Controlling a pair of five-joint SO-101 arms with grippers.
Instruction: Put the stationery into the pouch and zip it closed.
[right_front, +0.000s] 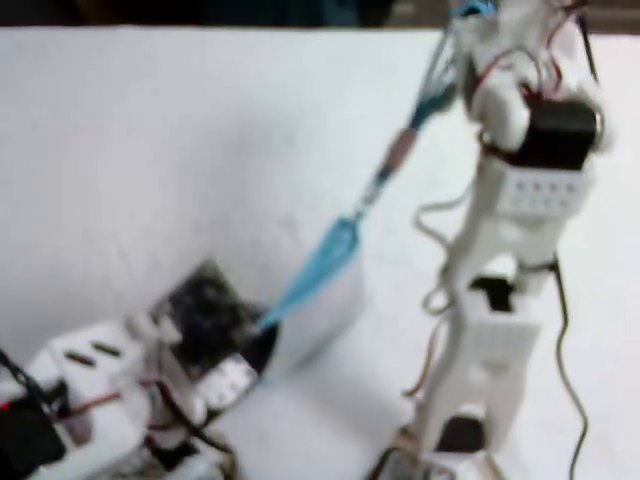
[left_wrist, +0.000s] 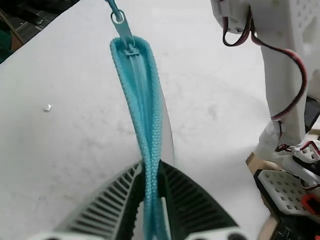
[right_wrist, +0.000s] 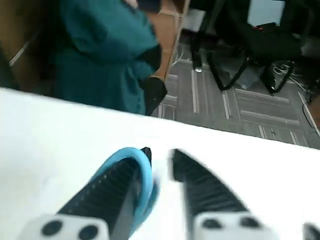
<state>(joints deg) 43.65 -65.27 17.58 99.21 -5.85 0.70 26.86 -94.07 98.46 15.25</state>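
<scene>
The left arm sits low at the worktop's (right_front: 150, 150) near-left corner. The left gripper (left_wrist: 152, 175) has its dark ribbed fingers pinched on the turquoise woven zip edge of the pouch (right_front: 320, 300), whose body is pale and smooth. The right arm stands tall and reaches toward the far edge. The right gripper (right_wrist: 160, 165) has its jaws apart, with a glossy blue pull strap (right_wrist: 149, 185) looped round one ribbed finger.

Bright, even light is washing out the table (right_front: 150, 150) w/ mild glare in high view. The pouch (left_wrist: 142, 100) is casting a soft, faint shadow beside it. In right wrist view the room (right_wrist: 240, 50) behind is sitting much dimmer.
</scene>
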